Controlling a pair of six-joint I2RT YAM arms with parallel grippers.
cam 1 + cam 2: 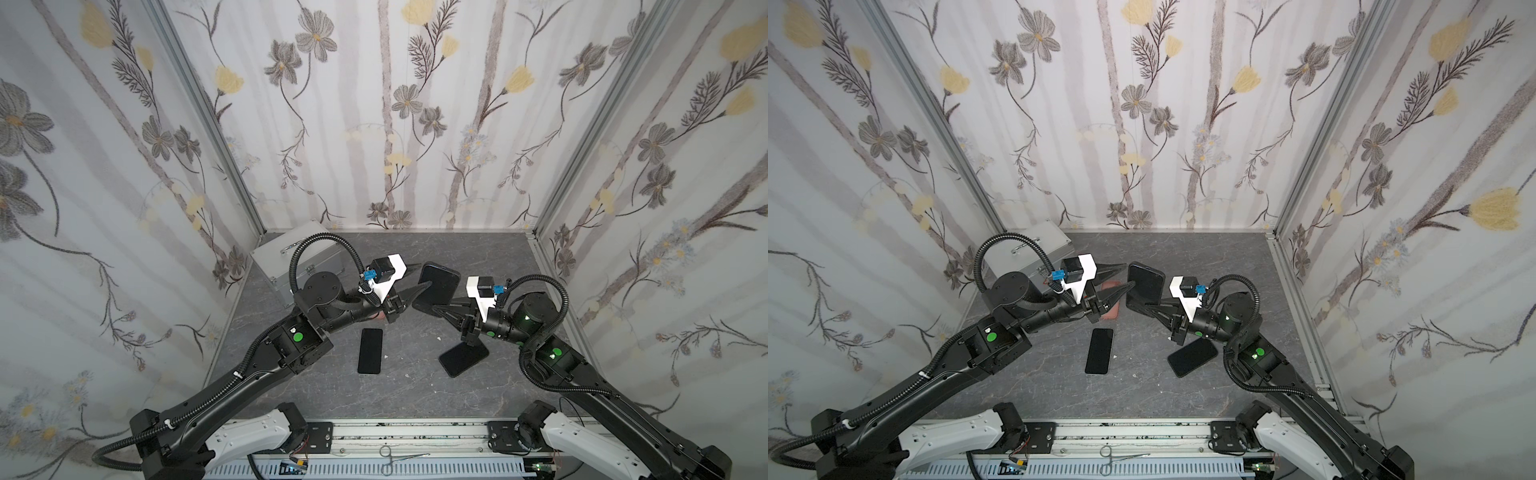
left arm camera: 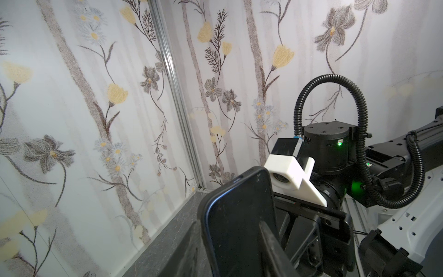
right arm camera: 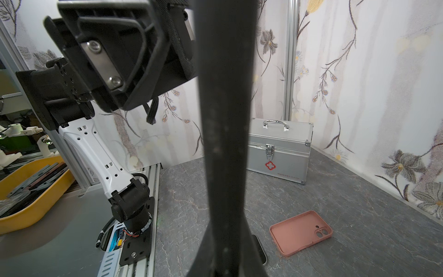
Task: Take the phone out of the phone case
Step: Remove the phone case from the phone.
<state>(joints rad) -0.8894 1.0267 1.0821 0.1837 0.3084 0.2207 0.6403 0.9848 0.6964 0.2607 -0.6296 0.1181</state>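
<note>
Phone in its dark case hangs clear of the table, just above the centre of the floor area in both top views, tilted up off the flat.

My right gripper reaches in from the right of the frame. It is clamped tight on the phone's lower corner, fingers meeting on the device.

My left gripper comes in from the left of the frame, level with the phone's left edge, and its jaws stand partly apart. In the left wrist view one finger lies across the glass, while the other sits blurred on the far side of the dark case. I cannot tell whether those jaws are pressing on the phone or only straddling it.

Below the held phone, two more handsets lie flat on the table with their screens up. One loose phone sits lower left of centre, under the left gripper. The second loose phone sits lower right of centre, partly under the right wrist.

A pink case lies on the table beneath the left gripper, mostly hidden in the top views. The right wrist view shows it empty, open side up.

A silver box stands in the upper left corner of the table, against the wall.
</note>
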